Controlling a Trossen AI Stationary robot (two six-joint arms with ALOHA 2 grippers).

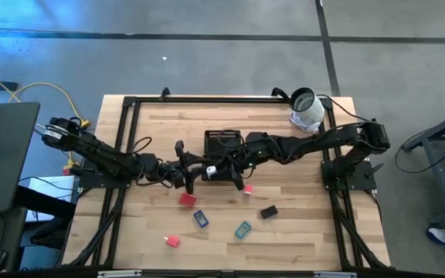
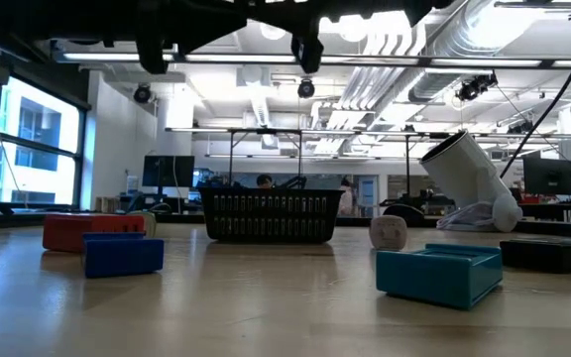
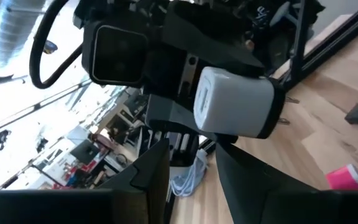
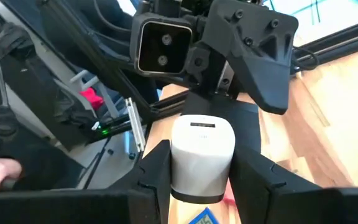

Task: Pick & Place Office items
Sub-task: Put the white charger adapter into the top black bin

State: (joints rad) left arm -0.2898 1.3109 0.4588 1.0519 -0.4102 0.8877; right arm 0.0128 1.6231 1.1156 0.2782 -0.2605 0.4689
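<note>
High view set straight above the table (image 1: pixel 284 232), low view set at tabletop level facing the room, wrist views set close facing each other, the black tray (image 1: pixel 224 140) shared by high and low views

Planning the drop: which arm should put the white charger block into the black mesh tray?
Right: its gripper clamps the white charger block near the black mesh tray; the left gripper is open.

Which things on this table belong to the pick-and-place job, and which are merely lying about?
Job in hand:
red block
blue block
teal block
black block
small red piece
white charger plug, in the right gripper
black mesh tray

Lying about:
white roll-shaped object
</note>
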